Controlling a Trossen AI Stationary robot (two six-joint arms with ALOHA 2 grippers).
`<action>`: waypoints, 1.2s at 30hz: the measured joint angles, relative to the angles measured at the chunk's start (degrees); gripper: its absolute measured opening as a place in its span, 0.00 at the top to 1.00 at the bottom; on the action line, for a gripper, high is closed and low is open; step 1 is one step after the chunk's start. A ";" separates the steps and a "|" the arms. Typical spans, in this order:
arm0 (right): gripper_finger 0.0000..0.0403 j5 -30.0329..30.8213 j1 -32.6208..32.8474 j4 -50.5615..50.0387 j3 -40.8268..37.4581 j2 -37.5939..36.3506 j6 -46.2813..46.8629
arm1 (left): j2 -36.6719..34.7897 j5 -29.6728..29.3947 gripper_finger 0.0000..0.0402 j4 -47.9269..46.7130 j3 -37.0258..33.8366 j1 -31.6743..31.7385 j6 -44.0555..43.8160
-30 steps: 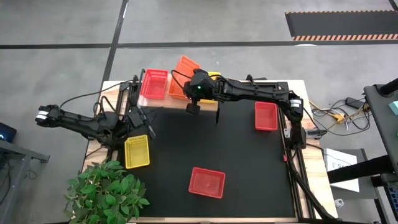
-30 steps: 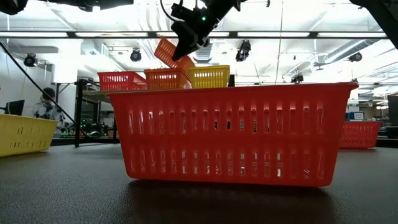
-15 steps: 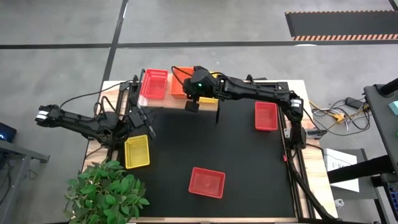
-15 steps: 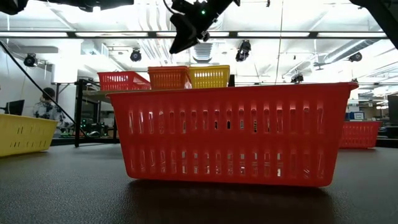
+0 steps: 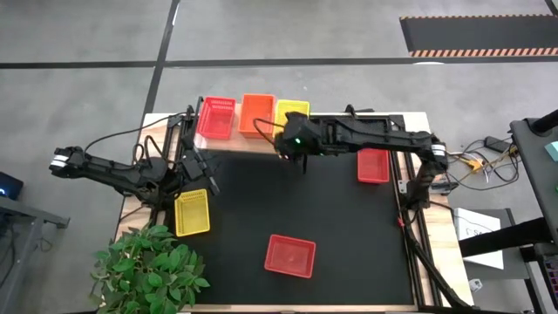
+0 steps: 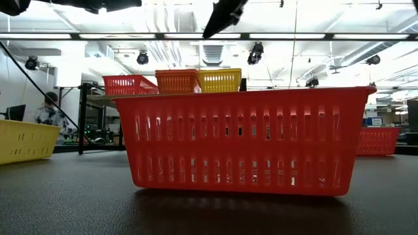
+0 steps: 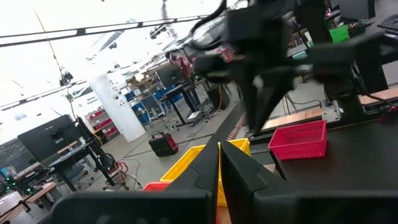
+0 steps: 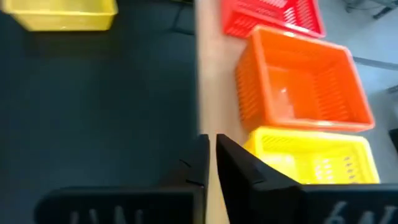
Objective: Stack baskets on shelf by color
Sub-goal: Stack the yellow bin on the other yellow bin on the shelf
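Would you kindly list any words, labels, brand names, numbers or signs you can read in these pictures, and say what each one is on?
None can be read.
The red perforated plastic basket nearest the low camera: no label or marking shows on its side.
The white sheet of paper on the floor beside the table: dark marks, too small to read.
Workshop shelves and boxes in the left wrist view: too blurred to read.

This is a large industrial lab or workshop hall — the grey concrete floor [image 5: 87, 96] is marked with dark lines, and a black-and-orange hazard-striped mat [image 5: 478, 35] lies off beyond the wooden worktable's [image 5: 157, 122] far right corner. Overhead, the low view shows exposed white ceiling ducts and pipes [image 6: 163, 49] with hanging spotlights [image 6: 255, 52]. Behind stand metal workbenches [image 7: 87, 158], dark monitors [image 7: 46, 134] and white partition panels [image 7: 115, 106] — with loose cables [image 5: 471, 157] beside the worktable's right edge.
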 joint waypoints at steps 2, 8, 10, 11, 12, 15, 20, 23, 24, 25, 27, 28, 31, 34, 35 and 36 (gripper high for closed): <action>0.97 0.02 1.49 0.71 -3.70 -2.39 0.50 | 0.01 0.00 1.00 0.02 0.00 0.00 -0.02; 0.98 0.03 5.44 11.00 -18.79 -10.44 1.27 | 1.88 0.02 1.00 0.04 0.00 0.00 -0.33; 0.98 0.03 6.49 15.31 -24.12 -13.61 0.09 | 3.07 0.02 1.00 0.07 0.00 0.00 -0.34; 0.98 0.02 6.92 17.04 -26.75 -15.25 -0.63 | 3.73 0.02 1.00 -0.08 0.00 0.00 -0.33; 0.98 -0.20 7.33 18.52 -29.19 -16.77 -1.27 | 4.53 0.02 1.00 -0.02 -0.02 0.00 -0.32; 0.98 -3.31 7.72 24.31 -36.59 -21.49 -2.95 | 6.49 0.15 1.00 0.01 -0.02 0.00 -0.34; 0.98 -7.81 7.64 33.27 -47.39 -29.19 -4.84 | 9.83 0.59 1.00 0.52 0.00 0.00 -6.28; 0.98 -8.39 7.64 35.70 -52.32 -33.40 -5.13 | 12.83 0.68 1.00 0.58 -0.02 0.00 -16.88; 0.98 -8.43 7.64 36.55 -53.64 -34.81 -5.22 | 14.13 0.97 1.00 0.56 -0.02 -0.02 -20.23; 0.98 -8.41 7.64 37.00 -54.82 -36.14 -5.54 | 15.35 1.64 1.00 0.43 -0.02 -0.04 -22.89; 0.98 -8.44 7.64 38.25 -57.07 -38.63 -6.86 | 17.61 4.17 1.00 0.47 -0.02 -0.09 -26.43; 0.98 -8.44 7.64 38.99 -58.13 -39.71 -7.28 | 18.58 6.16 1.00 0.44 -0.01 -0.13 -27.82; 0.98 -8.44 7.64 40.30 -60.89 -42.57 -8.54 | 21.01 13.36 1.00 0.32 0.62 -0.68 -33.25; 0.98 -8.48 7.64 40.69 -62.16 -44.91 -8.52 | 22.70 19.61 1.00 -0.33 2.02 -1.41 -39.88; 0.98 -8.50 7.64 40.67 -62.43 -45.45 -8.21 | 23.12 20.61 1.00 -1.76 2.63 -1.66 -42.92; 0.98 -8.52 7.64 40.65 -62.68 -45.92 -7.89 | 23.38 21.56 1.00 -4.33 3.48 -1.83 -46.37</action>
